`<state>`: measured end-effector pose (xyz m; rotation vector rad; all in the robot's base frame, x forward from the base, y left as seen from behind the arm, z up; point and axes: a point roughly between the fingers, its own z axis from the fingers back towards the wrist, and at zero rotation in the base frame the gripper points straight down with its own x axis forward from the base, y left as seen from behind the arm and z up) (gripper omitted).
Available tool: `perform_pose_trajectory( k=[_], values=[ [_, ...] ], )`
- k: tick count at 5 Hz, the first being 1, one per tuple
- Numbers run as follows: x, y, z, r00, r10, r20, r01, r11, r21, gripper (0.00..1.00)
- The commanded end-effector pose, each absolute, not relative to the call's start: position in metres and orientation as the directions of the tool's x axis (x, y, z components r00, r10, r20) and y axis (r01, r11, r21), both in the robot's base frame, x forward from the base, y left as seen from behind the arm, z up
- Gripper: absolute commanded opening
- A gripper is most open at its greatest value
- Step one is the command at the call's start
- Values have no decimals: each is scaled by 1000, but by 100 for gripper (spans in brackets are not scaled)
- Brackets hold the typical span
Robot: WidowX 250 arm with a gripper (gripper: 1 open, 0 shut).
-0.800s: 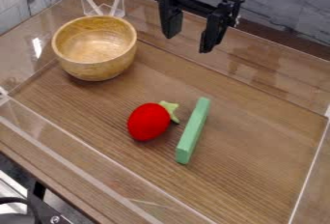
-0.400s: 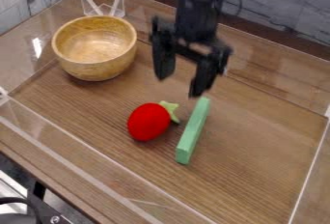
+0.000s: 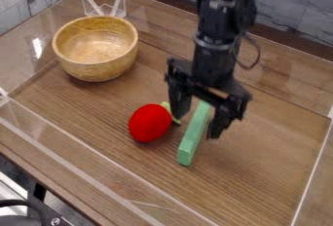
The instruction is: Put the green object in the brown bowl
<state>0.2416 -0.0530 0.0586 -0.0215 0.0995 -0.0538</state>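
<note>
The green object [image 3: 193, 143] is a long flat light-green bar lying on the wooden table at centre, angled slightly. My gripper [image 3: 203, 114] has come down over its upper end, jaws open, one finger on each side of the bar, and that end shows between the fingers. The brown bowl [image 3: 95, 48] stands empty at the back left, well away from the gripper. Nothing is held.
A red strawberry-shaped toy [image 3: 151, 123] lies just left of the bar, close to my finger on that side. Clear plastic walls [image 3: 53, 167] fence the table on the front, left and right sides. A clear stand [image 3: 101, 3] sits behind the bowl.
The gripper has travelled from the back of the table forward and down, ending over the upper end of the green bar. It stays open. The bar, the toy and the bowl have not moved.
</note>
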Motion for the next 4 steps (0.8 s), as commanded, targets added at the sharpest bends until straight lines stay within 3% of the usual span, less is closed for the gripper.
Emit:
perform_pose_trajectory(
  k=[1, 2, 3, 4],
  values=[
    [241, -59, 40, 998, 3, -58, -4, 1000, -30, 100],
    [252, -60, 38, 999, -9, -44, 7, 999, -37, 0],
    [263, -61, 43, 999, -28, -34, 27, 999, -43, 0],
    [255, -55, 46, 1000, 0, -14, 0, 999, -54, 0]
  ],
)
